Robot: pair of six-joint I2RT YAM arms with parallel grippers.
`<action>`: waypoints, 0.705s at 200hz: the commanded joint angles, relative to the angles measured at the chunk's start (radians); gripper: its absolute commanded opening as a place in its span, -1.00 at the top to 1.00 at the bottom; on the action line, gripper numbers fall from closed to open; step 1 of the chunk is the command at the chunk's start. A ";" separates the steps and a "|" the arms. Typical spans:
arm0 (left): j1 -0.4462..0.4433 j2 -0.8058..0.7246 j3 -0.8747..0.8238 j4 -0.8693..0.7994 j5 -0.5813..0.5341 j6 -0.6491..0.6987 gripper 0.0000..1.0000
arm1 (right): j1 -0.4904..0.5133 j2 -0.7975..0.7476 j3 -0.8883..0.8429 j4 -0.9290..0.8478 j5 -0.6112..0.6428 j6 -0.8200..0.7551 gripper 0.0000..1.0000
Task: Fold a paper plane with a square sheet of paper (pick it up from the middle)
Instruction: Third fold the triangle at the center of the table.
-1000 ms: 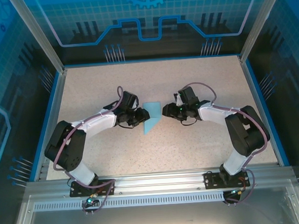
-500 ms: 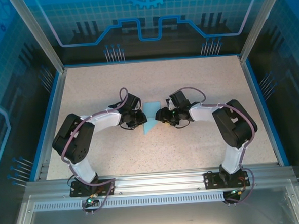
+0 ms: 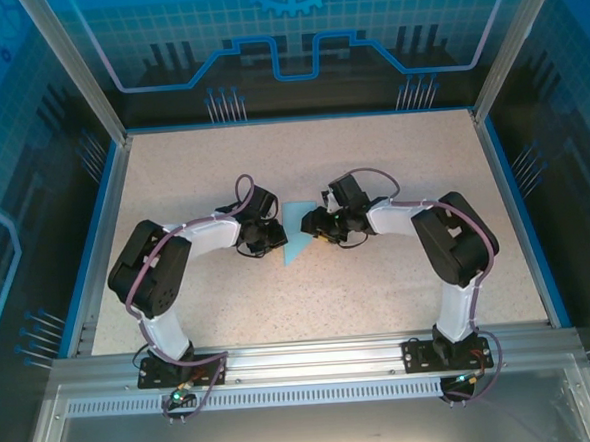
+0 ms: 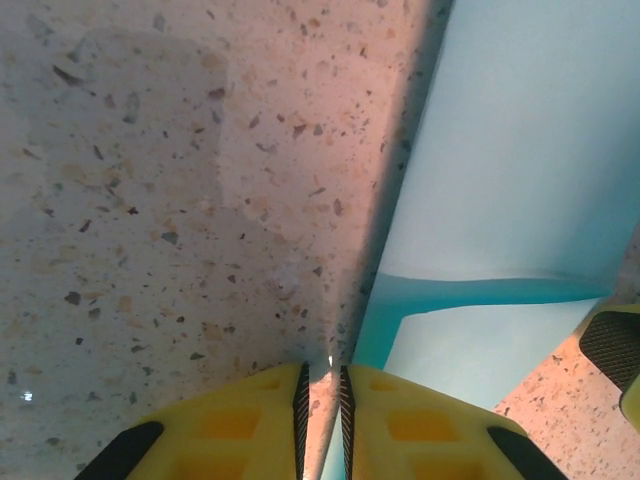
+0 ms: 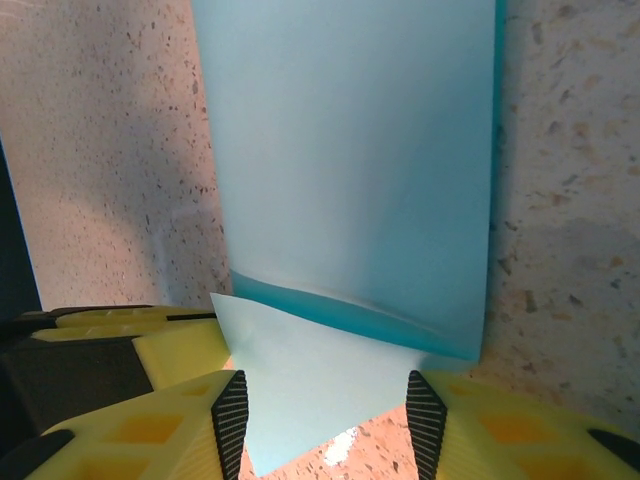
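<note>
Smooth, matt pale-blue paper sheet (image 5: 350, 150) lying on a matt, speckled, stone-like tabletop (image 4: 150, 200); flanking the sheet, yellow plastic fingers (image 5: 150, 430) with black ribbed pads (image 5: 231, 420).

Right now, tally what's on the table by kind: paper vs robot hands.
Folded light-blue paper: 1
Robot hands: 2 (left hand, right hand)
Total: 3
</note>
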 commanded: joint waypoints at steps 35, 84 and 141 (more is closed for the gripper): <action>0.011 0.023 0.027 -0.032 -0.017 0.009 0.59 | 0.018 -0.038 -0.003 -0.055 0.085 0.035 -0.05; 0.012 0.031 0.041 -0.052 -0.014 0.017 0.59 | 0.018 -0.055 -0.014 -0.073 0.127 0.065 -0.11; 0.024 -0.062 0.036 -0.026 0.050 0.030 0.56 | 0.016 -0.050 -0.015 -0.064 0.112 0.070 -0.12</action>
